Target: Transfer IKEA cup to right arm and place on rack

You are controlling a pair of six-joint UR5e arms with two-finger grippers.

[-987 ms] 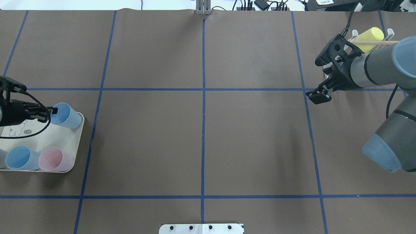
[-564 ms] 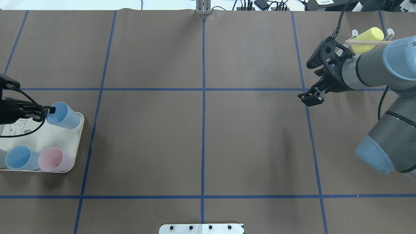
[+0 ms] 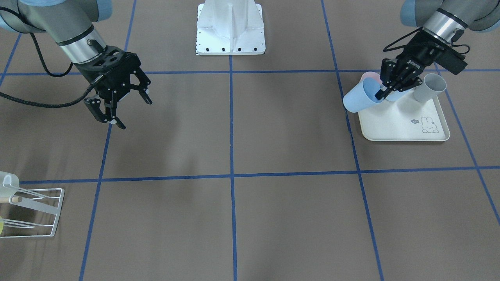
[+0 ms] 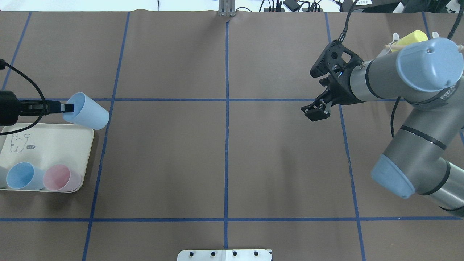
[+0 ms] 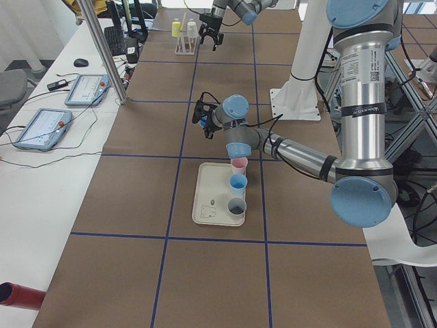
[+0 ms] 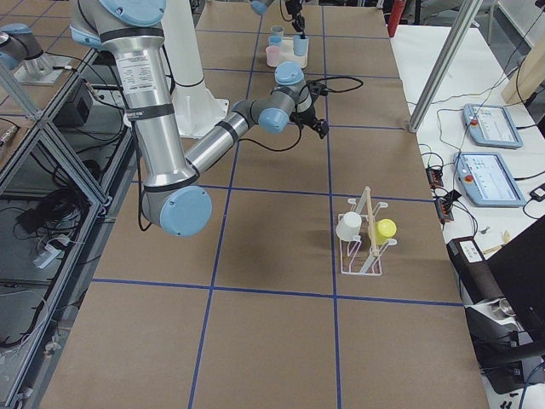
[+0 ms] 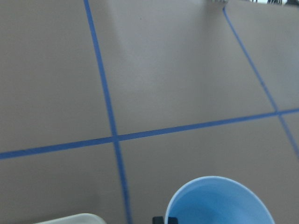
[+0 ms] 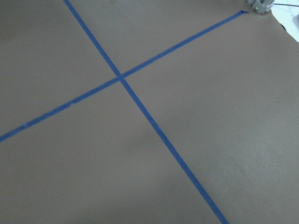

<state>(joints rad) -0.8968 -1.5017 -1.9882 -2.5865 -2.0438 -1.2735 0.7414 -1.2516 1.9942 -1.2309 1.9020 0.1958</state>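
Left gripper [image 4: 67, 107] pinches the blue cup [image 4: 88, 116] by its rim, tilted, above the far right corner of the tray [image 4: 54, 139]. Right gripper [image 3: 125, 113], fingers spread and empty, hangs right of centre. Rack [image 6: 362, 256] stands far right.

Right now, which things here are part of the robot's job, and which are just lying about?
In the job: light blue cup, tilted in the left claw; open right claw; white wire rack.

Lying about: rabbit-print tray; pink cup, second blue cup and grey cup on it; yellow cup and white cup on the rack.
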